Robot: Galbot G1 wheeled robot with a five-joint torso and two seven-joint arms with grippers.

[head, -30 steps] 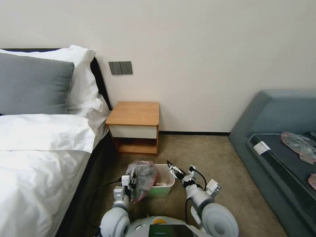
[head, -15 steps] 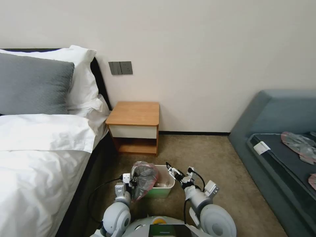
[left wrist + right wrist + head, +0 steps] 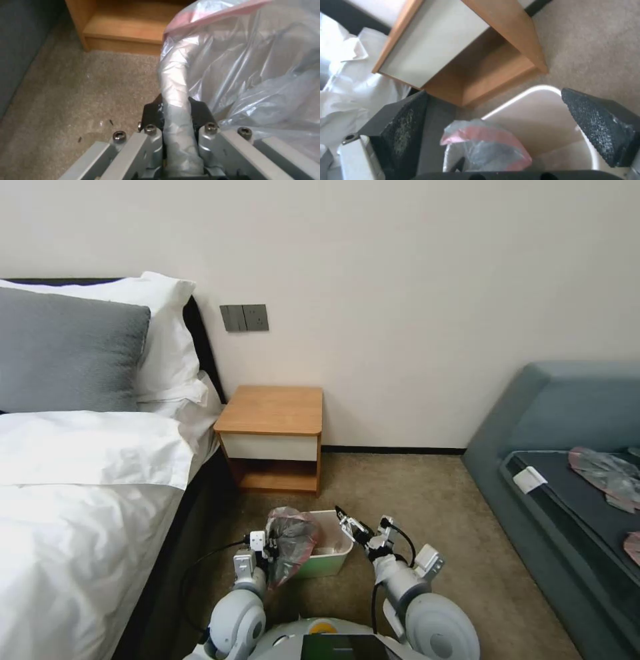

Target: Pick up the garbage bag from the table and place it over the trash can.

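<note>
The garbage bag [image 3: 291, 539], crinkly grey plastic with a pink rim, hangs bunched at the left side of the trash can [image 3: 331, 557], a cream bin with a green lower part on the carpet. My left gripper [image 3: 267, 545] is shut on the bin's left rim, with the garbage bag [image 3: 240, 75] draped over it, as the left wrist view shows at the gripper [image 3: 176, 111]. My right gripper [image 3: 346, 523] stands open above the bin's right rim. In the right wrist view the gripper [image 3: 500, 120] frames the bag [image 3: 486, 145] and the bin [image 3: 536, 117]. Behind the bin stands the table [image 3: 273, 410], its top bare.
A bed [image 3: 80, 500] with white linen fills the left, its dark base close to my left arm. At the right a blue-grey sofa [image 3: 567, 447] holds other crumpled bags [image 3: 610, 473]. Open carpet [image 3: 400, 487] lies between the nightstand and the sofa.
My left gripper has closed on the bag at the bin's left edge. The right gripper has edged slightly left and stays open.
</note>
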